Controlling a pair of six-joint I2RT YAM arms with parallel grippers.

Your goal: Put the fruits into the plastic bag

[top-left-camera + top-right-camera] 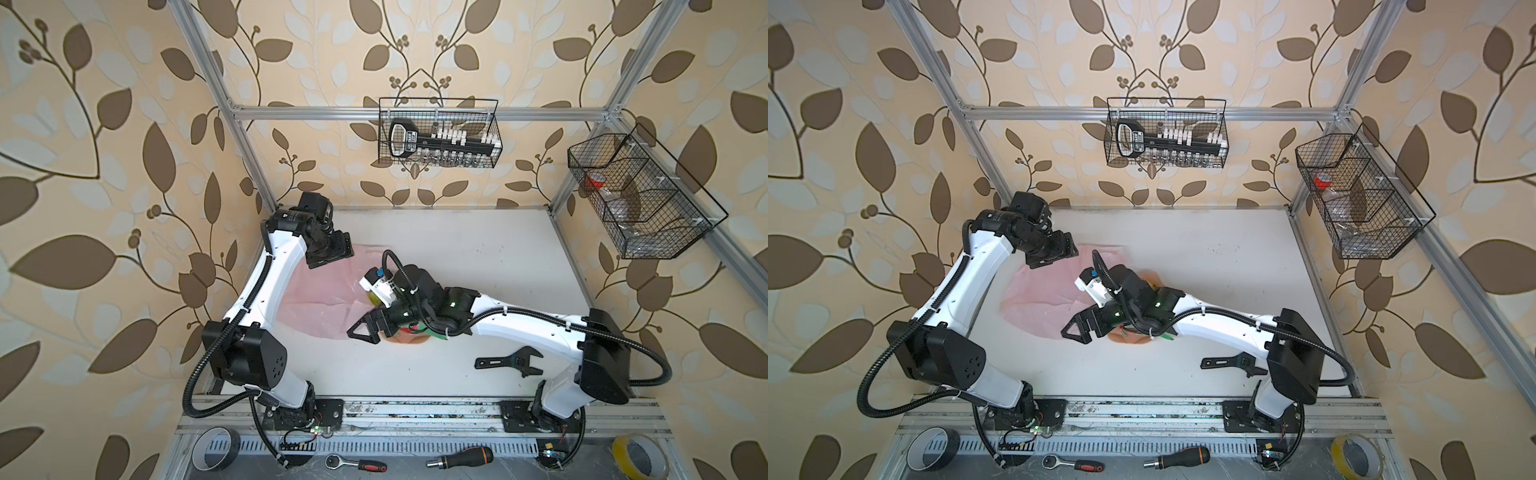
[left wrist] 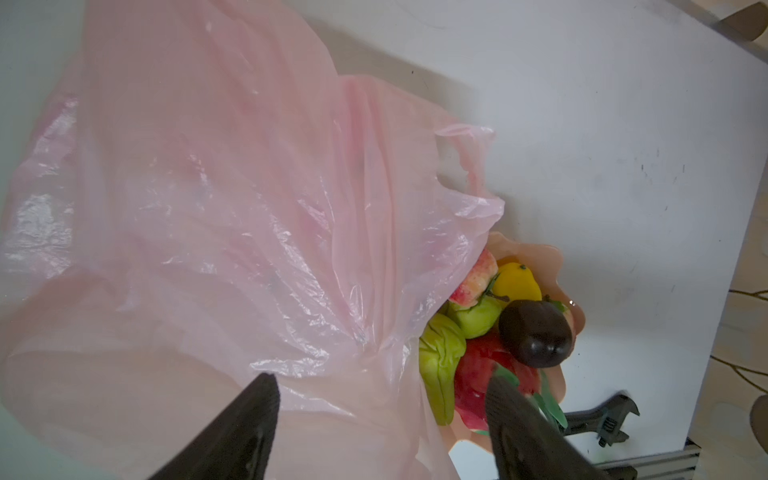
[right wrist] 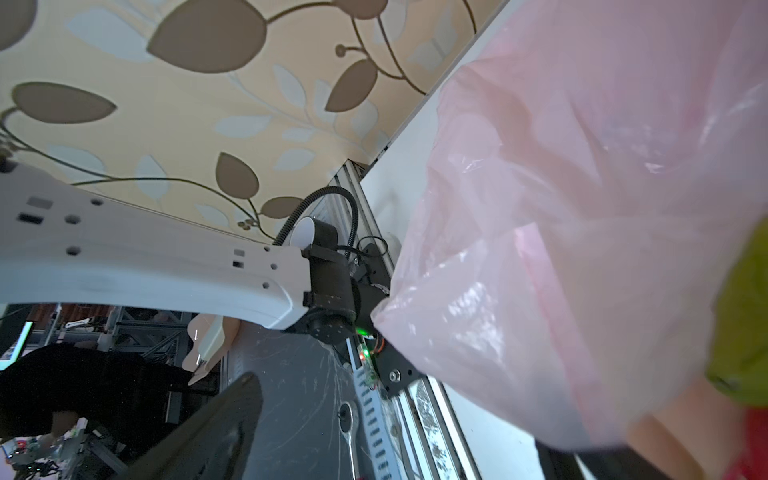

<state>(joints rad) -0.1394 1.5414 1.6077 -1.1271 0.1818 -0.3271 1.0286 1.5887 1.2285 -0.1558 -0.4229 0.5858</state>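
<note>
The left claw (image 2: 380,378) gapes above the plastic bag (image 1: 316,299); the right claw (image 1: 358,329), open too, is at its five o'clock edge. The fruits (image 2: 532,332) lie in the bowl (image 2: 548,257), with the bag's edge overlapping them; the worktop (image 1: 478,257) is bare toward two o'clock.

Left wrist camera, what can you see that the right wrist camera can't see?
Only the left wrist view shows the yellow fruit and the dark purple ball sitting in the bowl, plus a black wrench on the white table. Only the right wrist view shows the left arm and a ratchet down by the front rail. Both show the pink plastic bag and a green pear, though the pear is blurry in the right wrist view.
</note>
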